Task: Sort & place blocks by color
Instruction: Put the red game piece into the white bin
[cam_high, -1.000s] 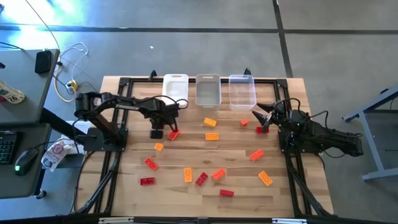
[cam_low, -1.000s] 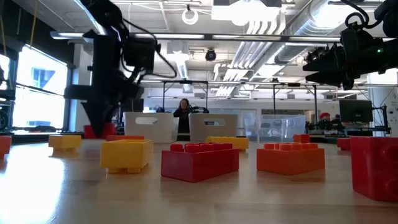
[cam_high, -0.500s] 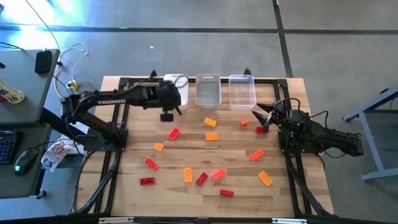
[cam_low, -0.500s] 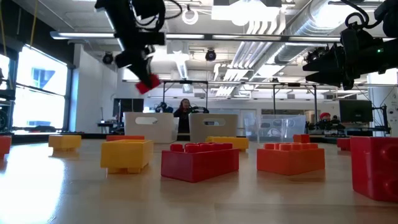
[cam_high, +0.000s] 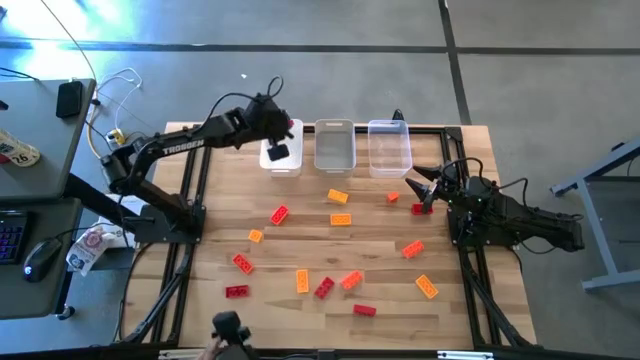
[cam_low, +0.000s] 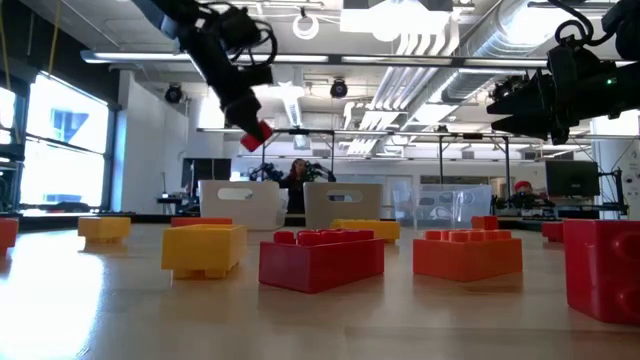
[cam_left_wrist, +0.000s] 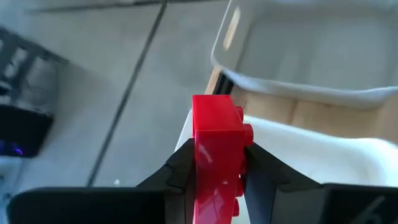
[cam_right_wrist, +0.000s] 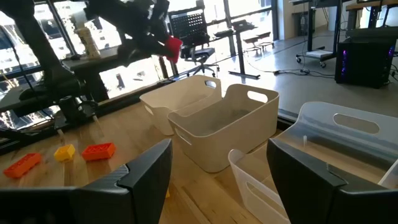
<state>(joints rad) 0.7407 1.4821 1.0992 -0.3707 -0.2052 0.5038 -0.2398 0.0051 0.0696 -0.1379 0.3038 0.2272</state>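
My left gripper (cam_high: 288, 131) is shut on a red block (cam_left_wrist: 217, 149) and hangs above the left one of three bins (cam_high: 282, 158) at the far edge. The low view shows the same block (cam_low: 257, 133) high in the air. My right gripper (cam_high: 416, 189) waits open at the table's right side, with a small red block (cam_high: 421, 208) on the table just beside it. Several red and orange blocks lie flat across the table, among them a red one (cam_high: 279, 215) and an orange one (cam_high: 341, 219). My left gripper pinches the red block between its two fingers (cam_left_wrist: 177, 171), one on each broad face. The studded face (cam_left_wrist: 247, 132) is turned toward one finger. The fingers slant downward toward the table's far edge. The block is lifted clear, over the left bin's rim.
The middle bin (cam_high: 335, 148) and right bin (cam_high: 389, 148) stand in a row beside the left one. A black frame (cam_high: 190, 200) runs along the table's edges. At the near edge a hand holds a dark object (cam_high: 229, 327). Cables and a desk lie left of the table.
My left gripper has risen from the table's left middle with the red block and swung toward the far edge, to above the left bin. It has tipped from pointing down to slanting forward. The block is lifted clear of the table.
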